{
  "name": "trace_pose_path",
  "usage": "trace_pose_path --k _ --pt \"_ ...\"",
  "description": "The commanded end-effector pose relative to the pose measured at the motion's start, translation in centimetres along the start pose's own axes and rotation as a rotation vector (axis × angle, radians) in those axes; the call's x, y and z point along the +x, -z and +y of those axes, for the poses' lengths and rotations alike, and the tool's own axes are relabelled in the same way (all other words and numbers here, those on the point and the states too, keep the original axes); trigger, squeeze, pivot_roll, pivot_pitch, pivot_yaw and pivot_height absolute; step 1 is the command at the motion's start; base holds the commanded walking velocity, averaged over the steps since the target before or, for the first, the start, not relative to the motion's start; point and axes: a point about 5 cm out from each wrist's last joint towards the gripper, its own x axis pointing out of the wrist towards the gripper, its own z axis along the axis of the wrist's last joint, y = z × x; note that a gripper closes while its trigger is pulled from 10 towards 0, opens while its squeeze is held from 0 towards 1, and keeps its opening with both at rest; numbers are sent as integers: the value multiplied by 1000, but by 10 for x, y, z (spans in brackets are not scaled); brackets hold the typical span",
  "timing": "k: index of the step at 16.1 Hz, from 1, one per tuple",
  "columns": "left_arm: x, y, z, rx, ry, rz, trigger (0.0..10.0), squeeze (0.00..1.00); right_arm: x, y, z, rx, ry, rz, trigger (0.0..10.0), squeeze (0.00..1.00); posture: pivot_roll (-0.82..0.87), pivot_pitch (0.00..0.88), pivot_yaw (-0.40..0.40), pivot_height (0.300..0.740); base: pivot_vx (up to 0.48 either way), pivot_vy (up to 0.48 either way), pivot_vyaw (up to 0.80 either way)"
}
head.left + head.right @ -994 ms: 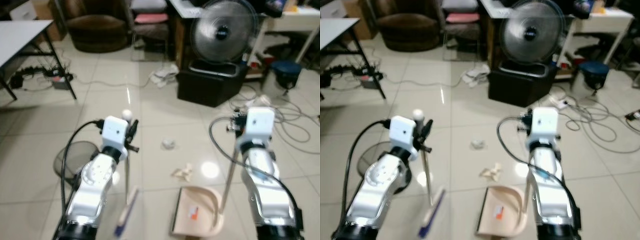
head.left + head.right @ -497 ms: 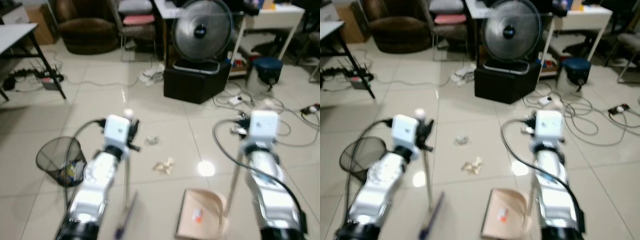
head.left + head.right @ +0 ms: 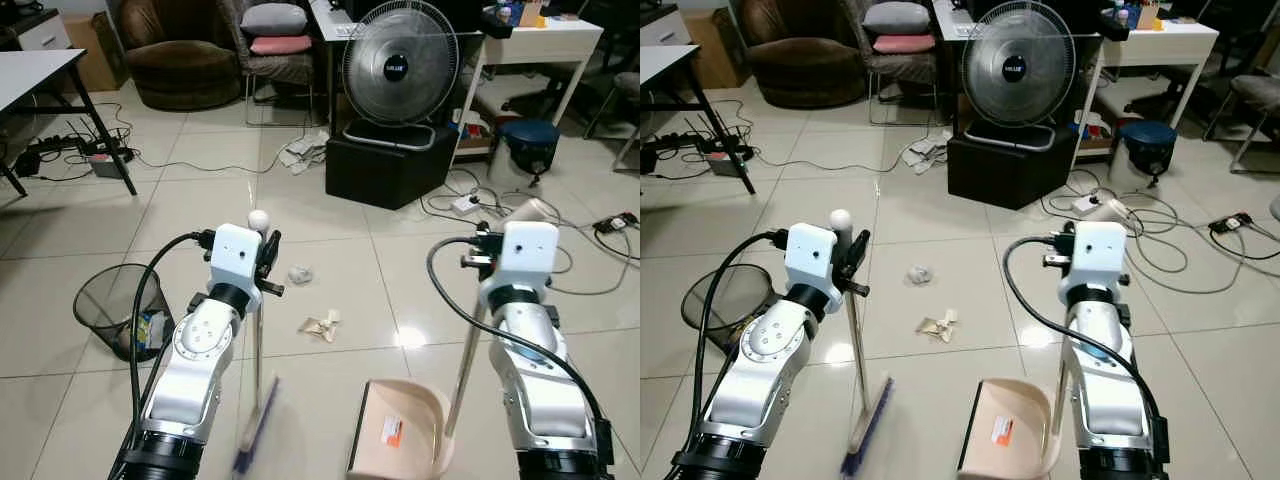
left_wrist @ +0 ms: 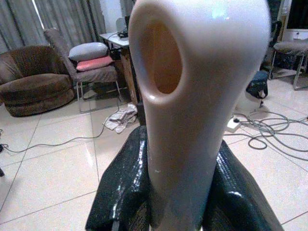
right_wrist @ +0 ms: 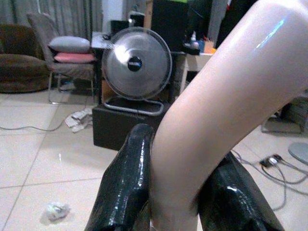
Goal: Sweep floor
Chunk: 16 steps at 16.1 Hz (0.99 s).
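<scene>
My left gripper [image 3: 266, 262] is shut on the broom handle [image 3: 257, 335], whose white knob tops it and whose blue bristle head [image 3: 257, 428] rests on the tiles. In the left wrist view the fingers [image 4: 122, 187] clamp the pale handle [image 4: 192, 96]. My right gripper [image 3: 482, 256] is shut on the dustpan handle [image 3: 465, 365]; the beige dustpan [image 3: 400, 440] stands on the floor with an orange-and-white sticker on it. In the right wrist view the fingers [image 5: 125, 183] grip that handle [image 5: 216, 110]. A crumpled white paper ball [image 3: 300, 274] and a torn beige paper scrap [image 3: 320, 325] lie on the tiles ahead.
A black mesh wastebasket [image 3: 118, 310] stands at my left. Ahead are a fan [image 3: 400, 65] on a black box [image 3: 392, 165], cables [image 3: 590, 250] on the floor at right, a pale bin with a dark blue top [image 3: 528, 140], a table [image 3: 40, 80] at far left and a brown armchair [image 3: 185, 55].
The camera has shifted and sharpened: the scene slid so the wastebasket and debris now sit further left and forward. Both grippers keep their holds on the broom and the dustpan.
</scene>
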Motion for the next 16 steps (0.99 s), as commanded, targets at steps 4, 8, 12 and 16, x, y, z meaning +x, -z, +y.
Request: trace_pose_path --k 4,8,12,16 --pt "5 -11 4 19 2 -51 10000 0 3 -7 1 31 1 -36 10000 0 -65 0 37 740 338 0 0" --pt "7 -12 2 18 17 -48 10000 0 4 -8 -2 42 17 -38 10000 0 -66 0 43 740 438 0 0" --pt "8 -11 4 11 14 -47 10000 0 4 -7 -2 45 16 -40 10000 0 -66 0 44 740 453 0 0" --pt "8 -12 3 10 17 -50 10000 0 4 -7 -3 42 18 -40 10000 0 -67 0 44 740 453 0 0"
